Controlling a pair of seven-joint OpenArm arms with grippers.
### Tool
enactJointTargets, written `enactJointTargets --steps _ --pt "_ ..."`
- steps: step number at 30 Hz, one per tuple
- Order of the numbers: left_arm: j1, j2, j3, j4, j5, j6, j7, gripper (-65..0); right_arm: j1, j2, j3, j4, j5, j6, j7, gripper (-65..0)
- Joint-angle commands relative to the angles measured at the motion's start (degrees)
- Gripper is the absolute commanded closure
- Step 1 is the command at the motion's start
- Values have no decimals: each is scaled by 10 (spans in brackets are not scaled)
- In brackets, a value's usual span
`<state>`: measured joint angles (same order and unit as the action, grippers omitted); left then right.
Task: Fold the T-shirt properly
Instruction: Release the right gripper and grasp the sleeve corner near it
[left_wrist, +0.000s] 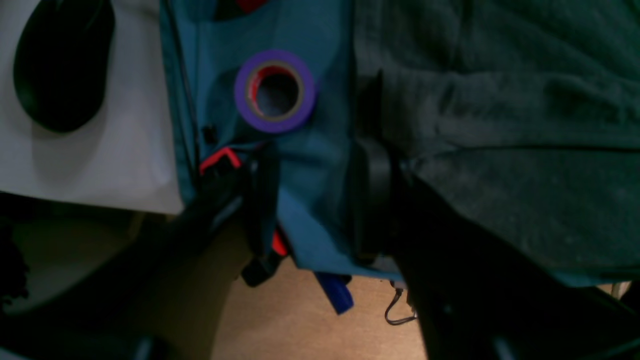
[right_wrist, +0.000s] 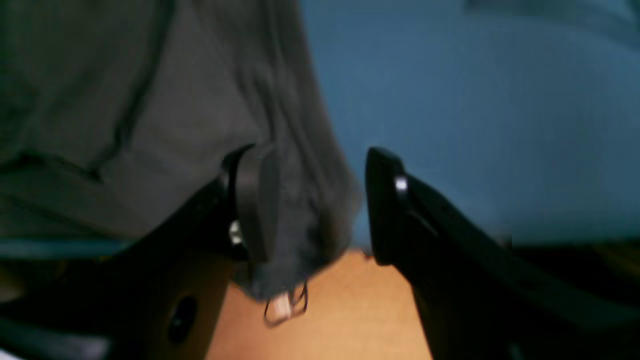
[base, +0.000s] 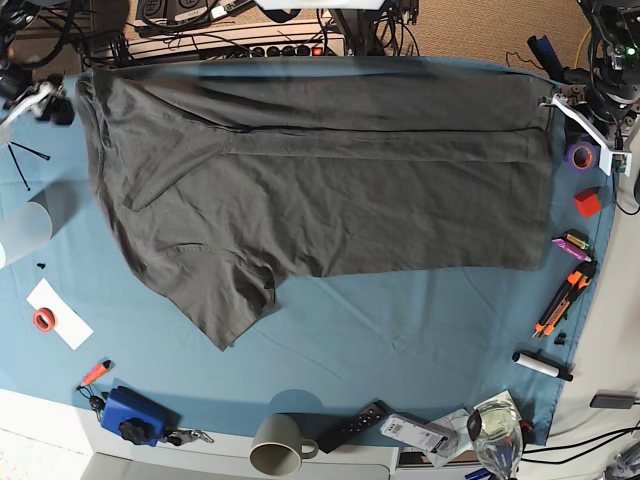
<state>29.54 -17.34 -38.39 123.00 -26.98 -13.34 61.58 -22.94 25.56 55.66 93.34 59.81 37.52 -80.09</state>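
T-shirt (base: 320, 190): dark charcoal-grey, wrinkled, spread flat | long edge doubled over along the far side, a straight crease beneath it | one sleeve sticking out toward the near side | one corner lying below the spread fingers of the right gripper (right_wrist: 320, 205) | opposite edge just beside the left gripper (left_wrist: 320, 200)

You are in a workshop or robot lab. Look: a table with a blue cloth (base: 400, 340), a tape roll (base: 580, 155), a box cutter (base: 560, 298), a marker (base: 542, 366), and tangled cables (base: 250, 35) behind.
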Motion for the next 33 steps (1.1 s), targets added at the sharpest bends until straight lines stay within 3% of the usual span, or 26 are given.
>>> enactJointTargets --steps 1,5,8,14,22,33 --pt "1 -7 -4 9 0 2 -12 -249 19 21 11 9 10 2 14 -280" --pt "1 -7 -4 9 -25 2 -16 -249 103 31 14 9 5 2 43 -279" --pt "1 -7 -4 9 -52 1 -16 -249 165 37 -5 7 -36 2 44 -279" --pt "1 -6 -4 10 -52 -3 -14 -249 222 39 -137 7 -147 1 111 -279" --pt "2 -6 -4 12 -52 -3 -12 -249 341 35 -316 -47 -342 -42 203 -279" --pt "1 -6 -4 12 -52 -3 -12 -249 529 35 -465 -361 -349 -39 230 -279"
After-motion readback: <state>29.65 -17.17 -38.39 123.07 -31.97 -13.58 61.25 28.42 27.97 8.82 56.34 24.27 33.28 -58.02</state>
